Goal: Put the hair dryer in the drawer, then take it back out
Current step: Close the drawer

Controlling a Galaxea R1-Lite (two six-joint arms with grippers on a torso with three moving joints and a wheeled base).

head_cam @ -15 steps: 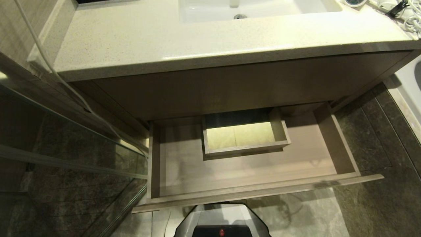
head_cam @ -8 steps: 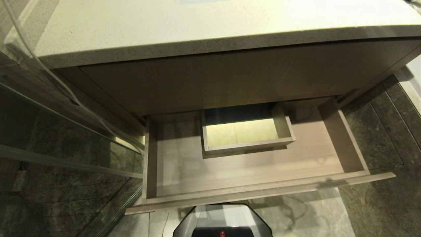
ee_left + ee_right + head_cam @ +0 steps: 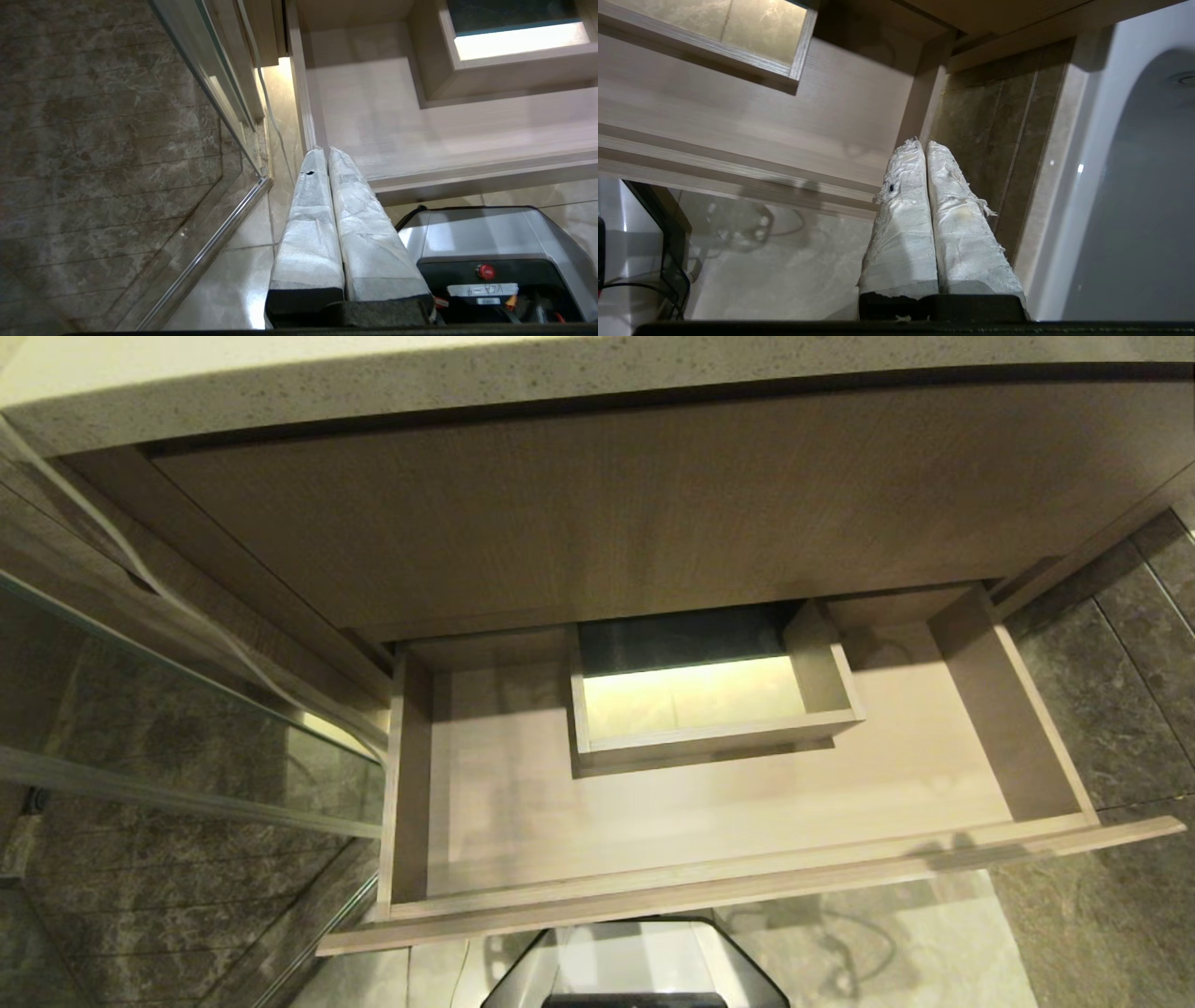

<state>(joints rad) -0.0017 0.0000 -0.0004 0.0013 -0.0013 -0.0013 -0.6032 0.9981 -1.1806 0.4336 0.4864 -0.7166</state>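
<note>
The vanity fills the head view: a speckled counter [image 3: 280, 383] overhangs a plain wood-grain panel [image 3: 607, 513], and below it the drawer [image 3: 709, 887] stands pulled out, its low front edge nearest the robot. Inside, against the drawer's back edge, a boxed cut-out [image 3: 714, 735] opens onto lit floor; the rest of the drawer floor lies bare. No hair dryer shows in any view. Dark stone tiles [image 3: 1102, 681] flank the drawer's right side, with a white tub [image 3: 1134, 186] beyond them in the right wrist view; a glass screen [image 3: 187, 756] and a thin white cord [image 3: 233, 658] run along the left side. The robot's base [image 3: 635, 971] sits just before the drawer front. The left gripper [image 3: 325, 150] hangs over the drawer's front left corner, its wrapped fingers pressed together, holding nothing. The right gripper [image 3: 922, 142] hangs by the front right corner, fingers likewise together and empty. A small label on the base is too blurred to read.
</note>
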